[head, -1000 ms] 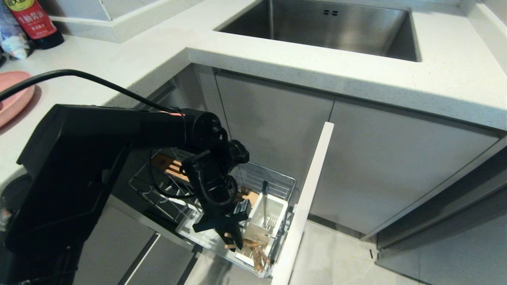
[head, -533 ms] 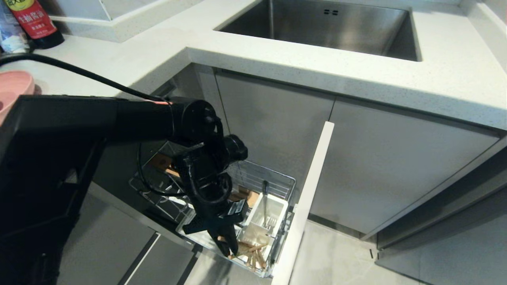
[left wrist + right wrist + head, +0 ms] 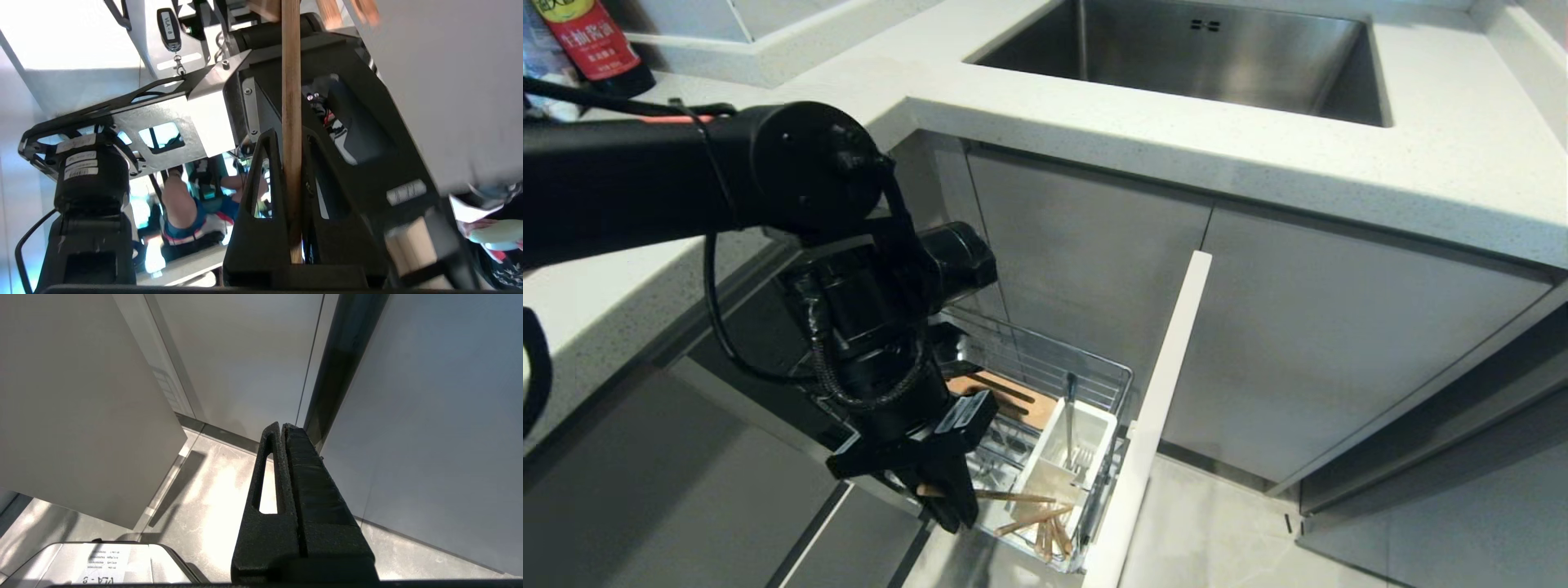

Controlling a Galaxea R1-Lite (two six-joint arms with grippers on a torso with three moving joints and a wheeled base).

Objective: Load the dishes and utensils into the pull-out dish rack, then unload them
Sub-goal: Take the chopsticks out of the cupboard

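Your left gripper (image 3: 947, 506) hangs at the near left corner of the rack (image 3: 1045, 376), jaws pinching one chopstick (image 3: 1013, 496). In the head view that stick lies roughly level, running from the jaws toward the caddy (image 3: 1074, 445). The left wrist view shows the same stick (image 3: 291, 134) clamped between the two black fingers (image 3: 255, 196), with its far end out past the fingertips.

More chopsticks (image 3: 1041, 527) sit in the front compartment of the caddy. The fork (image 3: 1070, 416) stands upright in the caddy. The wooden strip (image 3: 1001, 392) shows behind your wrist, with no plate or bowl on it. The rack is pulled out, its grey front (image 3: 1152, 416) edge-on to you.

The right gripper (image 3: 286, 435) is out of the head view. Its wrist camera shows the jaws pressed together with nothing between them, pointing at the floor (image 3: 212, 506) beside the cabinet panels.

The sink (image 3: 1192, 57) sits in the counter (image 3: 1445, 163) above, and a sauce bottle (image 3: 592, 45) stands at the far left.
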